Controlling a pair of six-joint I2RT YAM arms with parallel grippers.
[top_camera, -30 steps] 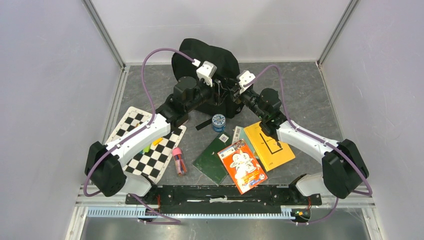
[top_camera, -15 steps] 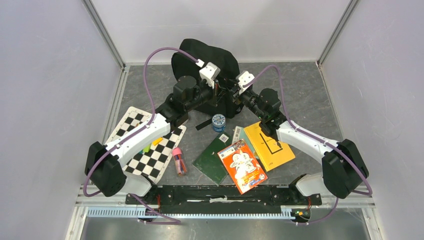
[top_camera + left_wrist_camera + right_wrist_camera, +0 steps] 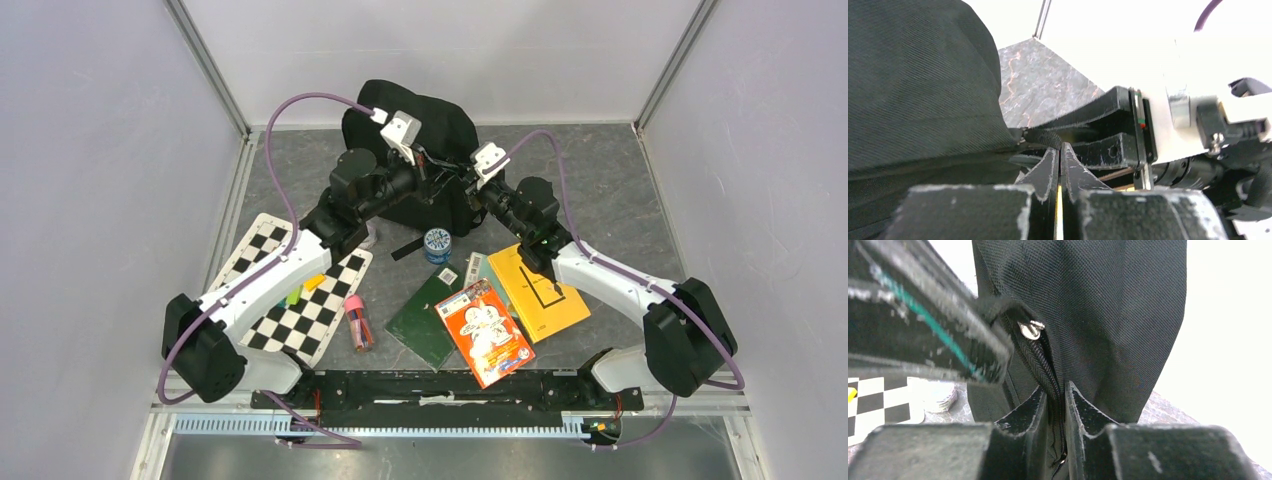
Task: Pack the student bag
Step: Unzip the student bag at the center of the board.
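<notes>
The student bag (image 3: 440, 110), a large black backpack, stands upright at the back centre of the table. Both grippers meet at its near face. My left gripper (image 3: 432, 166) (image 3: 1060, 146) is shut, its tips pinching the end of a black webbing pull tab (image 3: 1045, 137) by the bag's fabric (image 3: 913, 75). My right gripper (image 3: 463, 179) (image 3: 1056, 389) is closed onto the bag's zipper band (image 3: 1048, 367), a finger on each side of it. The silver zipper slider (image 3: 1030, 330) sits just above, beside the left gripper's finger.
In front of the bag lie a blue round tin (image 3: 437, 244), a green book (image 3: 425, 318), an orange comic book (image 3: 485, 332) and a yellow book (image 3: 540, 290). A chessboard (image 3: 275, 300) with highlighters and a pink item (image 3: 357, 320) lies at the left. Walls stand on three sides.
The left gripper's jaws closed, and its wrist and elbow shifted left and back. The right gripper's jaws narrowed onto the zipper band; that arm hardly moved.
</notes>
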